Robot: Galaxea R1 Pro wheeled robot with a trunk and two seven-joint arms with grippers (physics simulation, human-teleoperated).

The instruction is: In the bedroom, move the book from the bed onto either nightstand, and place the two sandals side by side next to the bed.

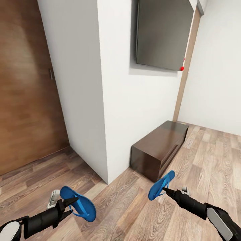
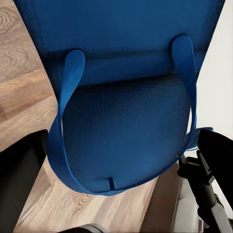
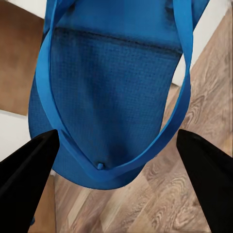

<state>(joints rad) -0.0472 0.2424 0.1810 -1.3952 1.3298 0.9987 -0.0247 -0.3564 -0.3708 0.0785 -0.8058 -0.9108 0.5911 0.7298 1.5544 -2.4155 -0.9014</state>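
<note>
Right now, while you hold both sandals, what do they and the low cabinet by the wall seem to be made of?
Left sandal and right sandal: bright blue, matte, with a fine dimpled footbed and thin smooth straps, so probably foam or rubber. The low cabinet: dark brown with faint grain and a soft sheen on top, apparently finished wood or veneer. These are renders, so I judge by look alone.

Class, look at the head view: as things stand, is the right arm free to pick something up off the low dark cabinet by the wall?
Probably not yet. The right gripper already holds a blue sandal, and the cabinet stands some way ahead of it across bare floor.
</note>
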